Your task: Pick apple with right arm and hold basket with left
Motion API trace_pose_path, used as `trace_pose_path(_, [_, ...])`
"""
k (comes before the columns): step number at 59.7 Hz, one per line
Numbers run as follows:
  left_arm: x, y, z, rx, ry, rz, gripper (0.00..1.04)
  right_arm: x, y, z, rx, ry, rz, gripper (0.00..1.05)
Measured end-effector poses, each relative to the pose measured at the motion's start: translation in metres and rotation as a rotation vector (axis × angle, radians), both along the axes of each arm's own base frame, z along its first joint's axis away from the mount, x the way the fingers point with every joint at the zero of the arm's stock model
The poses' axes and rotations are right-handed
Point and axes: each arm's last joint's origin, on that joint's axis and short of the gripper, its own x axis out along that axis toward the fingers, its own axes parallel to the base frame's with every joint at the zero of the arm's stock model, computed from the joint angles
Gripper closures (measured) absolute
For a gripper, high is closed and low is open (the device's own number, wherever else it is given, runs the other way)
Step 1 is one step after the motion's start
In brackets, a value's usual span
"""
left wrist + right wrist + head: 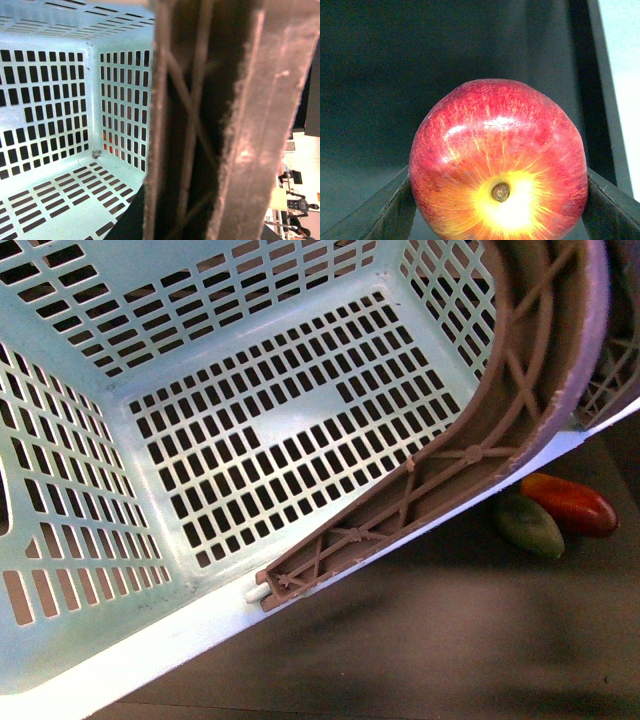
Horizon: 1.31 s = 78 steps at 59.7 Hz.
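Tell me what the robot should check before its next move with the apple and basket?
1. Apple gripped: ok. It sits between the two fingers of the right gripper.
2. Room in the basket: ok. The slotted floor that shows is bare.
3. Left gripper holding the handle: cannot tell. The handle fills the left wrist view, and the gripper itself shows only at the bottom edge.
4. Way in from above: not ok. In the front view the handle crosses the right side of the opening.
5. Red-orange mango and green mango out of the way: ok. Both lie outside the basket.
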Motion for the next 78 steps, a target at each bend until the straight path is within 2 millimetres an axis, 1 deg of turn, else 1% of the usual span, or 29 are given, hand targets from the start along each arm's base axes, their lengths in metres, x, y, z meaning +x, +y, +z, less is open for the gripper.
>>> trace_pose_path(1, [0.0, 0.0, 0.0, 0.0, 0.0, 0.0, 0.9, -0.003, 0.003, 0.01, -0.001, -0.028, 0.008, 0.25])
trace_pose_path(5, [0.0, 0.0, 0.0, 0.0, 0.0, 0.0, 0.9, -0.009, 0.01, 0.028, 0.0, -0.084, 0.024, 0.25])
trace_pose_path(7, [0.0, 0.0, 0.0, -0.001, 0.0, -0.001, 0.9, -0.013, 0.017, 0.043, -0.001, -0.132, 0.038, 0.25])
trace_pose_path(10, [0.0, 0.0, 0.0, -0.001, 0.0, -0.001, 0.9, -0.016, 0.021, 0.053, 0.0, -0.164, 0.044, 0.25])
trace_pose_path(11, [0.0, 0.0, 0.0, -0.001, 0.0, -0.001, 0.9, -0.019, 0.026, 0.062, -0.001, -0.195, 0.048, 0.25])
trace_pose_path(16, [0.0, 0.0, 0.0, -0.001, 0.0, -0.001, 0.9, -0.023, 0.034, 0.077, -0.004, -0.248, 0.053, 0.25])
trace_pose_path(20, [0.0, 0.0, 0.0, 0.0, 0.0, 0.001, 0.9, -0.027, 0.046, 0.095, 0.004, -0.309, 0.056, 0.25])
trace_pose_path(26, [0.0, 0.0, 0.0, 0.0, 0.0, 0.001, 0.9, -0.03, 0.059, 0.109, 0.025, -0.356, 0.068, 0.25])
trace_pose_path(30, [0.0, 0.0, 0.0, 0.0, 0.0, 0.0, 0.9, -0.032, 0.07, 0.116, 0.038, -0.383, 0.079, 0.25])
trace_pose_path(31, [0.0, 0.0, 0.0, 0.0, 0.0, 0.0, 0.9, -0.033, 0.076, 0.118, 0.049, -0.392, 0.092, 0.25])
trace_pose_path(33, [0.0, 0.0, 0.0, 0.0, 0.0, 0.0, 0.9, -0.034, 0.079, 0.119, 0.055, -0.395, 0.099, 0.25])
trace_pose_path(41, [0.0, 0.0, 0.0, 0.0, 0.0, -0.001, 0.9, -0.037, 0.106, 0.12, 0.09, -0.405, 0.17, 0.25])
trace_pose_path(43, [0.0, 0.0, 0.0, 0.0, 0.0, 0.0, 0.9, -0.037, 0.115, 0.118, 0.101, -0.401, 0.194, 0.25])
trace_pose_path(50, [0.0, 0.0, 0.0, 0.0, 0.0, 0.0, 0.9, -0.036, 0.135, 0.111, 0.114, -0.385, 0.24, 0.25])
trace_pose_path(57, [0.0, 0.0, 0.0, 0.0, 0.0, 0.0, 0.9, -0.034, 0.152, 0.101, 0.116, -0.356, 0.271, 0.25])
trace_pose_path(63, [0.0, 0.0, 0.0, 0.0, 0.0, 0.0, 0.9, -0.034, 0.162, 0.092, 0.123, -0.326, 0.285, 0.25])
trace_pose_path(71, [0.0, 0.0, 0.0, 0.0, 0.0, 0.001, 0.9, -0.034, 0.168, 0.085, 0.132, -0.306, 0.293, 0.25])
trace_pose_path(78, [0.0, 0.0, 0.0, 0.0, 0.0, 0.001, 0.9, -0.034, 0.168, 0.084, 0.135, -0.304, 0.287, 0.1])
